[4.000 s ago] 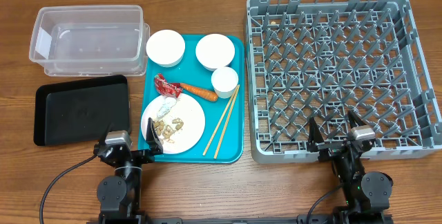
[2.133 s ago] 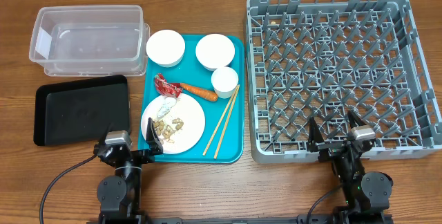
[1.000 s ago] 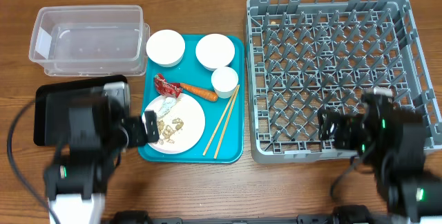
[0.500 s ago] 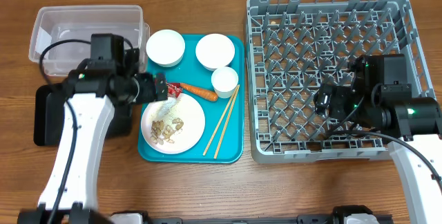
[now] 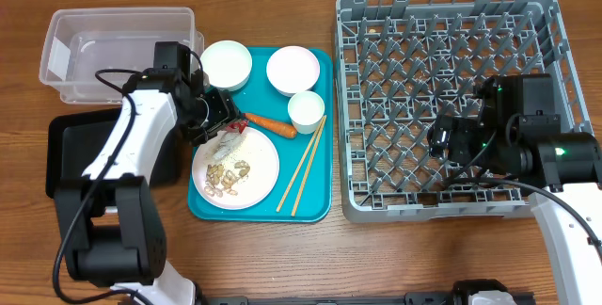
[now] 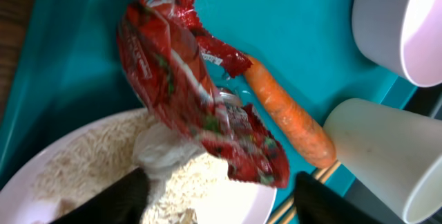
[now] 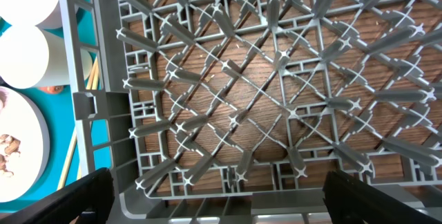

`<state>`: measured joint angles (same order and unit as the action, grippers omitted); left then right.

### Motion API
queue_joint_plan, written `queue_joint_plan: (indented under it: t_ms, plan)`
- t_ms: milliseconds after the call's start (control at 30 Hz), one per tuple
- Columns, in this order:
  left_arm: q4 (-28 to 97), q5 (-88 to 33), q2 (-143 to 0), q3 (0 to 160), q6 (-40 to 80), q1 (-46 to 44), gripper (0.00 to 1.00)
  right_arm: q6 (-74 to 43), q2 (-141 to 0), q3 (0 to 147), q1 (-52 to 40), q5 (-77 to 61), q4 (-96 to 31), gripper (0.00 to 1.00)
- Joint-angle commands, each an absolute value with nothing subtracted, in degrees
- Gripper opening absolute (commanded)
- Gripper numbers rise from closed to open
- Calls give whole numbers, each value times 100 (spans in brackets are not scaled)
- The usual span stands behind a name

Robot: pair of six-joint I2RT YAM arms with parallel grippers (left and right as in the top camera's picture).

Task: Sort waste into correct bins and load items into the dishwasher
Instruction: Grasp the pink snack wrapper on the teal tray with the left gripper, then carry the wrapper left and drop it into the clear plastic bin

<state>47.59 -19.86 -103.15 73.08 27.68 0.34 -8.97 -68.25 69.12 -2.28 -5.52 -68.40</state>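
The red-and-silver foil wrapper (image 6: 193,92) lies on the teal tray (image 5: 315,201), overlapping the rim of the white plate (image 5: 259,154). The orange carrot (image 5: 273,126) lies beside it. My left gripper (image 5: 221,119) is open right over the wrapper, which lies just ahead of its two fingers in the left wrist view (image 6: 224,203). Beige scraps (image 5: 229,175) sit on the plate. Two white bowls (image 5: 227,65) (image 5: 293,70), the cup (image 5: 307,110) and the chopsticks (image 5: 306,166) are on the tray. My right gripper (image 7: 221,196) is open and empty above the grey rack (image 5: 461,51).
The clear tub (image 5: 118,51) stands at the back left, with the black tray (image 5: 71,154) in front of it under my left arm. The rack's upright pegs (image 7: 262,99) lie close beneath my right gripper. Bare wood runs along the table's front edge.
Both grippers turned to point down. My left gripper moved over the tray to the wrapper. My right gripper stayed over the rack's front part and has held still for the last half second.
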Motion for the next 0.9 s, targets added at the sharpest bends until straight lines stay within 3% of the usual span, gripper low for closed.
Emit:
queue_joint_plan:
  t_ms: [0, 133, 200, 233, 667, 767, 867]
  plan:
    - [4641, -2145, -10471, 7408, 3004, -14, 57, -862, -6764, 7089, -217, -502, -6836, 100]
    - [4466, -2143, -10422, 7411, 3004, -14, 30, -860, -6764, 7089, -217, -502, -6851, 100]
    - [4458, -2145, -10420, 7411, 3004, -14, 7, -862, -6764, 7089, -217, -502, -6858, 100]
    - [4462, -2145, -10420, 7411, 3004, -14, 4, -860, -6764, 7089, -217, -499, -6866, 100]
    - [5544, -2169, -9891, 8643, 2375, 5, 4, -858, -6764, 7089, -217, -495, -6895, 100]
    - [5509, -1732, -9690, 9170, 2008, 14, 4, -858, -6764, 7089, -217, -497, -6895, 100]
    - [5168, -519, -9642, 9579, 2021, 80, 4, -858, -6764, 7089, -217, -497, -6897, 100]
